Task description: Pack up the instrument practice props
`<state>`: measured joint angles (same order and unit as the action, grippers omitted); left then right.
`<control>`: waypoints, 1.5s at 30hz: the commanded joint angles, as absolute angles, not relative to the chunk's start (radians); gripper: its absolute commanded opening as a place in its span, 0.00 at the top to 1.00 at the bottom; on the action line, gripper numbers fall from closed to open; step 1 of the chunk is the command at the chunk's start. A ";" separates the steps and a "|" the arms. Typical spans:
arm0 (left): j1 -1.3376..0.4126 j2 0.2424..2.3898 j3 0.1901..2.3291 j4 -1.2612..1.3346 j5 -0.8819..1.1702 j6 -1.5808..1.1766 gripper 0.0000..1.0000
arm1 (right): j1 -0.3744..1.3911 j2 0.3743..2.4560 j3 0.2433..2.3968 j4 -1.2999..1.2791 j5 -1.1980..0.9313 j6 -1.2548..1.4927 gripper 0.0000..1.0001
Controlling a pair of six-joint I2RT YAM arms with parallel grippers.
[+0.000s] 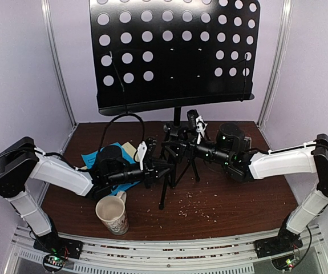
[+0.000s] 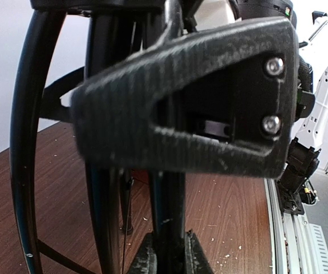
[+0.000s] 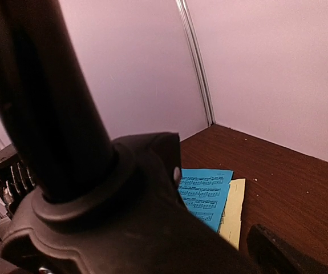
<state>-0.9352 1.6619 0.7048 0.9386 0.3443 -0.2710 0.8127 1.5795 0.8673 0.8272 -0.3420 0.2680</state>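
The black perforated music stand [image 1: 172, 51] rises at the back of the brown table, its tripod legs [image 1: 165, 191] spread in the middle. My left gripper [image 1: 162, 168] is shut on one black leg tube [image 2: 172, 228], which fills the gap at the left gripper [image 2: 172, 258]. My right gripper [image 1: 170, 149] sits at the stand's pole [image 3: 44, 103] and hub [image 3: 124, 228]. Its one visible fingertip [image 3: 278, 251] sits right against the hub's edge; the other finger is hidden. Blue music sheets [image 3: 206, 194] over pale yellow sheets [image 3: 232, 211] lie flat at the left [image 1: 92, 158].
A cream patterned mug [image 1: 112, 214] stands near the front edge, just below my left arm. Crumbs [image 1: 198, 200] are scattered over the table. Lilac walls close in the back and both sides. A metal rail [image 1: 169, 251] runs along the front.
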 commanded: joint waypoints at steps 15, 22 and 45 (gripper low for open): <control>-0.936 1.698 0.755 1.171 0.434 -0.253 1.00 | 0.821 1.578 0.885 0.897 -0.288 0.236 0.47; -0.944 1.704 0.747 1.166 0.439 -0.244 1.00 | 0.821 1.602 0.868 0.949 -0.259 0.247 0.55; -0.968 1.679 0.780 1.190 0.499 -0.472 1.00 | 0.837 1.529 0.977 0.741 -0.120 0.308 1.00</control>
<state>-0.9310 1.7374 0.7326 1.0779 0.3836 -0.3763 0.8486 1.6138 0.8967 0.8982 -0.2832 0.3218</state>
